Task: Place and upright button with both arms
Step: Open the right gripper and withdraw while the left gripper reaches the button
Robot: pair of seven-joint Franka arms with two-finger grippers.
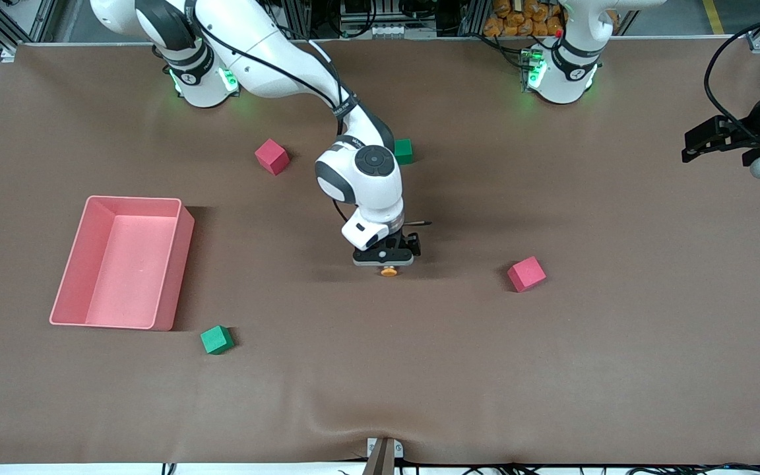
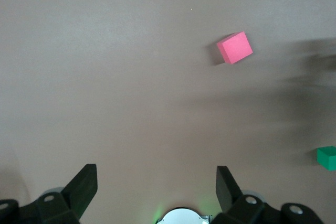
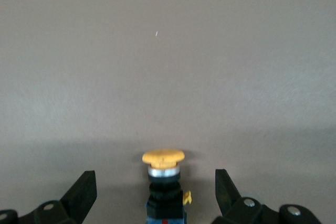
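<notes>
The right arm reaches out from its base to the middle of the brown table [image 1: 551,369], and the right gripper [image 1: 384,258] is low down over the button [image 1: 389,271]; in the right wrist view the button [image 3: 164,182] sits between the two black fingers [image 3: 83,190], with its orange cap at the top and its dark body under it; the fingers are spread wide and there is a gap on each side of the button, so they are not holding it; the button is on the table near the middle, with a pink cube [image 1: 526,274] well apart from it toward the left arm's end; the left arm waits at its own end of the table, and the left gripper [image 1: 716,140] hangs up over the table edge there; its fingers [image 2: 84,187] are wide open too, with nothing in them; a pink tray [image 1: 70,290] lies toward the right arm's end, with a green cube [image 1: 216,340] just beside its nearer corner; another pink cube [image 1: 271,156] and another green cube [image 1: 404,151] lie farther from the front camera.
</notes>
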